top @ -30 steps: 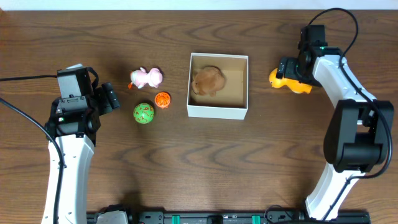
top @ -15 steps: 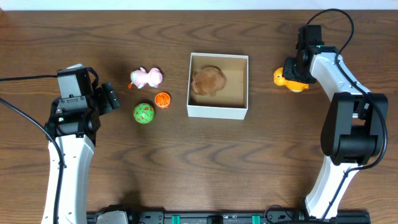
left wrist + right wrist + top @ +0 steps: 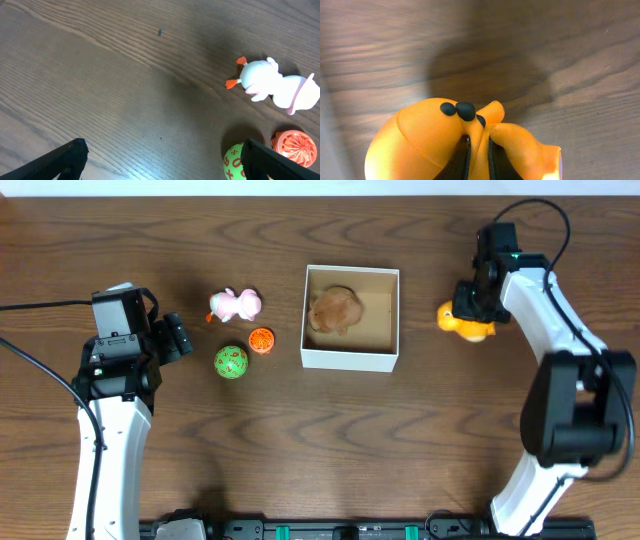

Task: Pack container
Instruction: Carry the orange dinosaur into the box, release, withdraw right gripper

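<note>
Container (image 3: 349, 360): sat open-topped near the middle of the worktop (image 3: 400, 440); white walls, tan inside.
Brown toy (image 3: 335, 310): lay inside the container, in its left half, close to the left wall.
Yellow toy (image 3: 463, 322): was right of the container, near it but not touching. In the right wrist view it (image 3: 435, 140) filled the lower frame, rounded, with small black marks on top.
Right hand (image 3: 470, 302): was right of the container, directly over the yellow toy. It was clamped on that toy, with dark finger parts showing between the toy's lobes. Whether the toy was resting on the worktop or lifted off it could not be told.
Pink toy (image 3: 236, 305): lay left of the container, level with its back half; pale body, orange feet.
Orange ball (image 3: 261, 340): was just left of the container's front corner, close to it but apart.
Green ball (image 3: 231, 362): was left of the orange ball, farther from the container.
Left hand (image 3: 178, 338): was well left of the container, beyond all three loose toys. Its fingers (image 3: 70, 152) were spread wide with nothing between them.
</note>
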Robot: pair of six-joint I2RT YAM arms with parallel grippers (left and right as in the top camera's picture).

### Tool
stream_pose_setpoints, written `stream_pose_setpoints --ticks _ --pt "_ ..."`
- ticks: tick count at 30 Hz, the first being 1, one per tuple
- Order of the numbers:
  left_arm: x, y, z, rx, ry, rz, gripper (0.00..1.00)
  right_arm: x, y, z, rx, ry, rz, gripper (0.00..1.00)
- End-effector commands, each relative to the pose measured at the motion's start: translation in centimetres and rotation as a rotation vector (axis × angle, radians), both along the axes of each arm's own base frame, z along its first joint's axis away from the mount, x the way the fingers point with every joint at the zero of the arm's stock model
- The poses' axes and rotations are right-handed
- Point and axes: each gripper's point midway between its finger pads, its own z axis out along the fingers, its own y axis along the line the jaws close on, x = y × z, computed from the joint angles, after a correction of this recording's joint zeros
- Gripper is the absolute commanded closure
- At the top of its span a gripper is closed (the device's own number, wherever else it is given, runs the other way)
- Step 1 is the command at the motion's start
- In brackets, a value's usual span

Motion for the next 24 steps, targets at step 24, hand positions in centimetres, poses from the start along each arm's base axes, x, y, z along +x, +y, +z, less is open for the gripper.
stream_pose_setpoints --ticks 24 --pt "0.2 0.4 0.6 0.019 -0.007 0.006 0.02 -3.4 22.7 9.8 0.137 -0.327 0.331 0.99"
